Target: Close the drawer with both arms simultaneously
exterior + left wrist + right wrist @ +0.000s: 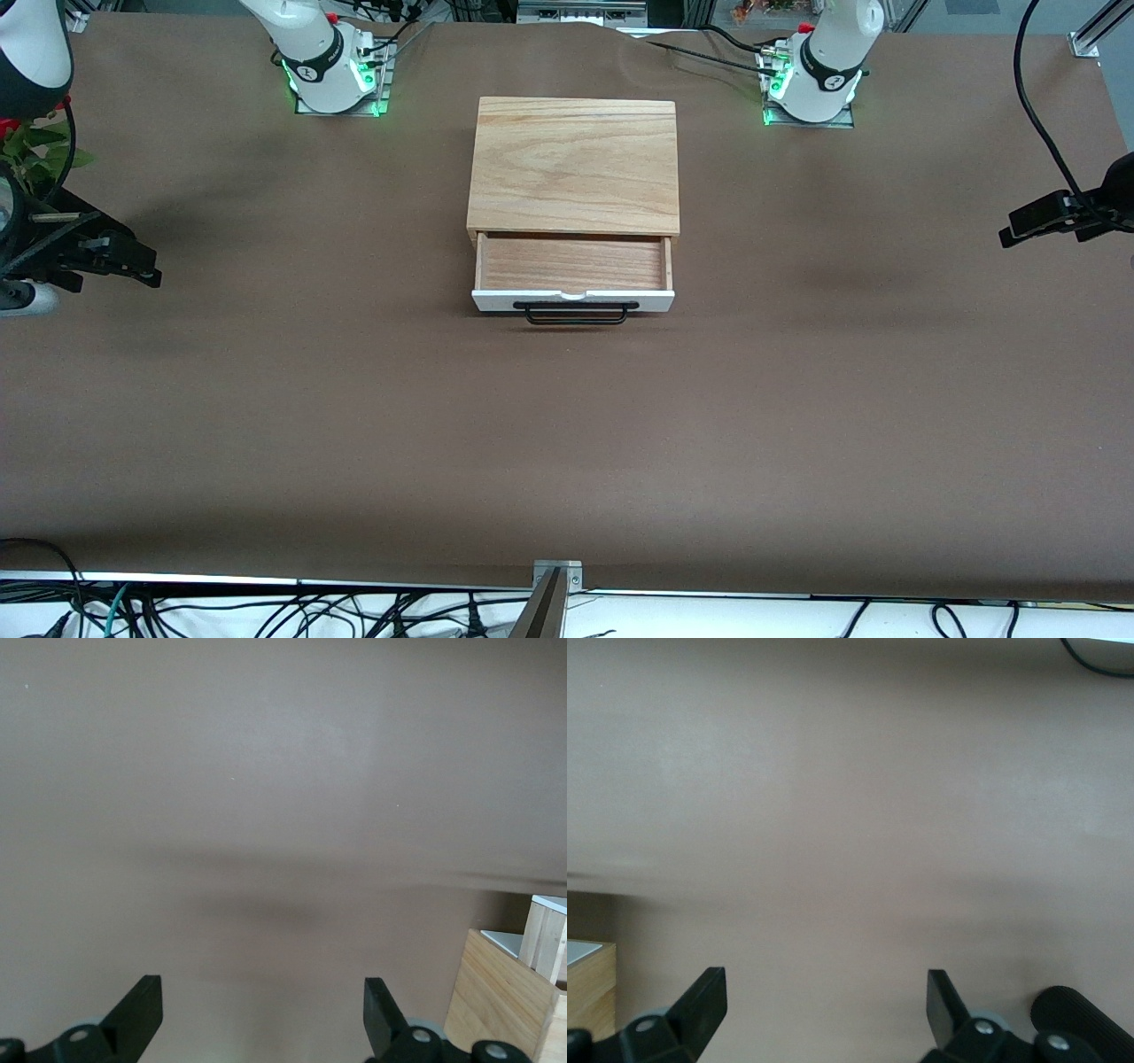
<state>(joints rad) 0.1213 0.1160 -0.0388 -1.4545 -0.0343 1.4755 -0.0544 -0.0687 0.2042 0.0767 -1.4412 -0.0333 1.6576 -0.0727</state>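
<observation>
The drawer [572,275] stands pulled out of its box [574,166] at the middle of the brown tabletop [567,443], its white front and black handle [575,314] on the side nearest the front camera, its wooden floor bare. The box sits just farther back, between the two green-lit bases. The right gripper [826,1005] hangs over bare tabletop toward the right arm's end, jaws released and wide apart. The left gripper [263,1010] hangs over bare tabletop toward the left arm's end, jaws likewise spread, touching nothing.
</observation>
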